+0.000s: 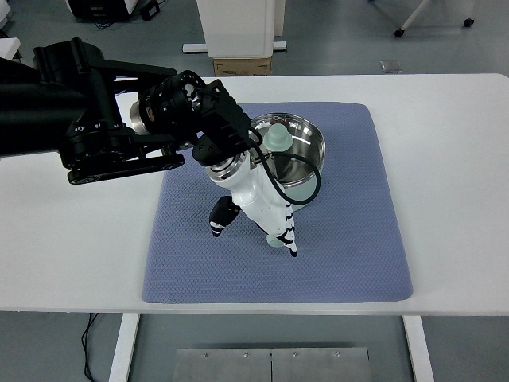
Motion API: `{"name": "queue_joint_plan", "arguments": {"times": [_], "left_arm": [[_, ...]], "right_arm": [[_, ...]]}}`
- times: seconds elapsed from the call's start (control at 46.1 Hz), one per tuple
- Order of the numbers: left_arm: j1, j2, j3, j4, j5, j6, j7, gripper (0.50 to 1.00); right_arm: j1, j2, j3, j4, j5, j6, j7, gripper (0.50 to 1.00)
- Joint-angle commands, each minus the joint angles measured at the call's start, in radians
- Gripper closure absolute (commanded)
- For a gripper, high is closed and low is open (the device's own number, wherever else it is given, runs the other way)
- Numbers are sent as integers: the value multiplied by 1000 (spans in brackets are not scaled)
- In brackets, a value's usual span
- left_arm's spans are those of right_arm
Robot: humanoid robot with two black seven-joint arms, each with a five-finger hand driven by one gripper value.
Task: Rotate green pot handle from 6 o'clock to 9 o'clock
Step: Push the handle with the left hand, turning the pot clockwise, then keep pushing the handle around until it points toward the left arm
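Note:
A steel pot point(301, 151) stands on the blue-grey mat point(350, 239) on the white table. Its pale green handle point(274, 240) points toward me, at about 6 o'clock, and only its end shows under the hand. A pale green knob point(277, 137) sits near the middle of the pot's top. My left arm comes in black from the left. Its white left hand point(258, 231) reaches down in front of the pot. The fingers point(288, 237) are curled over the handle, while the thumb point(220, 218) sticks out to the left, off the handle. A black cable loops over the pot's front rim.
The mat covers the middle of the white table point(453, 159), with bare tabletop left and right of it. A cardboard box point(242, 66) and white furniture legs stand on the floor beyond the far edge.

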Motion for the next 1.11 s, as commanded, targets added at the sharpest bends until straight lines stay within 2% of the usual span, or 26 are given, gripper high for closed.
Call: {"name": "queue_joint_plan", "arguments": {"times": [0.0,0.195,1.085], "left_arm": [[-7,15,-1,-7,14,-13,0,500],[-19,29,1,-24,54,-41,0,500],[-68,33,104,-63,183,-62,0,500]], "right_arm": [[0,0,0,0,0,0,0,500],[0,0,0,0,0,0,0,500],[0,0,0,0,0,0,0,500]]}}
